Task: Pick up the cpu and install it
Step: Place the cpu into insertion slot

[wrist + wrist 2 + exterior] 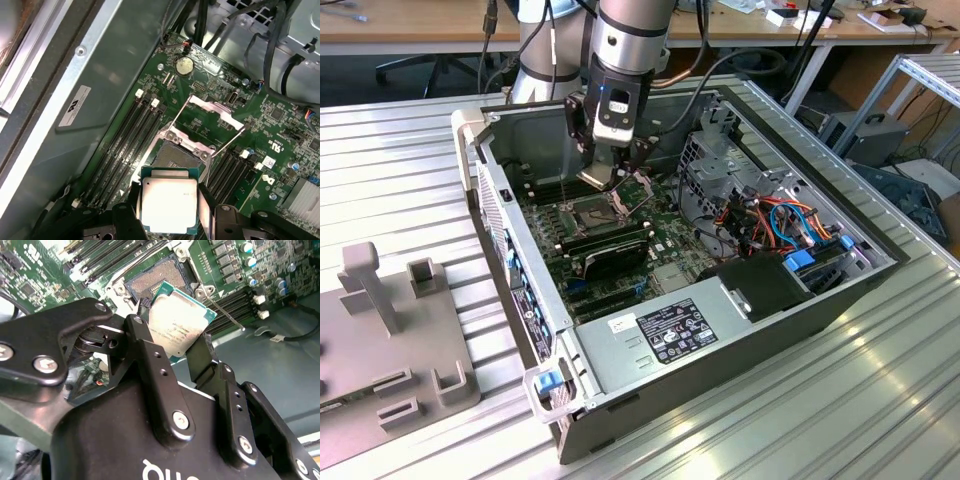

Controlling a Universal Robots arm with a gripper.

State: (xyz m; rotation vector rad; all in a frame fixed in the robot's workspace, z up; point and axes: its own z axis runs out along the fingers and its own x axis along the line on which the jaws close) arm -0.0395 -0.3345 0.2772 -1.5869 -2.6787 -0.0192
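Two fingers of the gripper are closed partway on the cpu, one on each of two opposite edges. They are open only as wide as the chip. Nothing else touches them.

Counts:
- One cpu, held in the gripper.
- One socket, bare, with its contact field showing.
- One hinged metal frame, swung open and away from the socket.
- Two thin levers, raised.
- Two banks of memory slots, one on each side of the socket. I cannot count the slots in the far bank.
- One coin cell.

The cpu is square, so it has no long axis. Its silvery face is turned toward both wrist cameras, with a green border around it. In the first wrist view its edges sit slightly turned against the socket's edges. It is held above the green motherboard, just beside and partly over the socket's near edge, and is not seated.

In the exterior view the gripper hangs in the upper middle of the frame. It is inside the open computer case, over the socket. The power supply lies at lower centre. The case rests on a ribbed metal tabletop, and a grey fixture sits at the lower left, well apart.
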